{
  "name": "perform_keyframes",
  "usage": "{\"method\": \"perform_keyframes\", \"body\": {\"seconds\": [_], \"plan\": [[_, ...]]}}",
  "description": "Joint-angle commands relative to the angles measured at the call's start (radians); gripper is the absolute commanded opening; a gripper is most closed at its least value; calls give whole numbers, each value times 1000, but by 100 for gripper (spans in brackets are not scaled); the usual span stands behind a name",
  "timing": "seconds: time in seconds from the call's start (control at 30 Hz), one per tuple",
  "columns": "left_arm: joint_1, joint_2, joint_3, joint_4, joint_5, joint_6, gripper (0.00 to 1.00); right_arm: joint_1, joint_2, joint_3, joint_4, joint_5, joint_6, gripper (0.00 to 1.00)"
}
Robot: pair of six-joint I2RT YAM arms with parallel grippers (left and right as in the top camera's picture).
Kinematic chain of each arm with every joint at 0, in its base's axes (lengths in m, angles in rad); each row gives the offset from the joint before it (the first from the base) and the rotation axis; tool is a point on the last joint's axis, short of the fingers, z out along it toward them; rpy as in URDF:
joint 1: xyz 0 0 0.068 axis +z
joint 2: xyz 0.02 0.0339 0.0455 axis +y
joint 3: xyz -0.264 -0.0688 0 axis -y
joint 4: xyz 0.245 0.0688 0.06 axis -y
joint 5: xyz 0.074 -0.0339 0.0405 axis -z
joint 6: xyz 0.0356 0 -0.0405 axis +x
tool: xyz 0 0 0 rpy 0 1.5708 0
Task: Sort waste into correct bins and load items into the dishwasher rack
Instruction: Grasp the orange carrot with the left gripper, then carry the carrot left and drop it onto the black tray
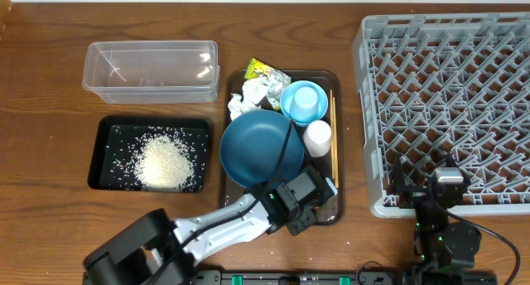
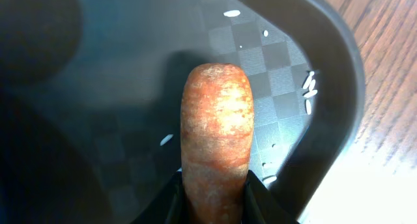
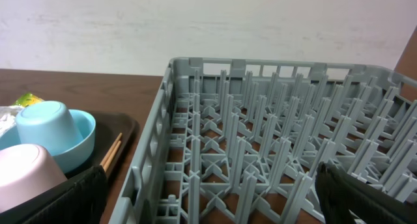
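In the left wrist view an orange carrot (image 2: pixel 217 133) sticks out from between my left gripper's (image 2: pixel 214 185) fingers (image 2: pixel 260 195), which press on both its sides, just over the brown serving tray's floor (image 2: pixel 260 61). Overhead, the left gripper (image 1: pixel 308 204) is at that tray's front right corner and hides the carrot. The tray also holds a dark-blue bowl (image 1: pixel 261 148), a light-blue bowl (image 1: pixel 302 101), a white cup (image 1: pixel 317 137), chopsticks (image 1: pixel 334 140), tissues (image 1: pixel 252 94) and a wrapper (image 1: pixel 263 71). My right gripper (image 1: pixel 426 173) stands open and empty at the grey rack's (image 1: pixel 447 94) front left corner.
A clear tub (image 1: pixel 151 70) stands at the back left. In front of it a black tray (image 1: pixel 103 152) holds a heap of rice (image 1: pixel 164 162). Loose rice grains (image 2: pixel 310 90) lie on the serving tray near the carrot.
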State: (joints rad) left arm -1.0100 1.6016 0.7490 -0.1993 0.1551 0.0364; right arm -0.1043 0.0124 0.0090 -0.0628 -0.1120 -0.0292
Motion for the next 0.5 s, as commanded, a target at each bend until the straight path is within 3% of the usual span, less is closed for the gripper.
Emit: {"method": "perform_keyframes", "body": {"seconds": [0.0,0.47], "plan": [[-3,-48,-10,-2,18,-8,22,-10,-5,-3,-1,3,14,99],[-3,-165,44,3,126,-87,23,-10,-5,-3,-1,3,14,99]]}}
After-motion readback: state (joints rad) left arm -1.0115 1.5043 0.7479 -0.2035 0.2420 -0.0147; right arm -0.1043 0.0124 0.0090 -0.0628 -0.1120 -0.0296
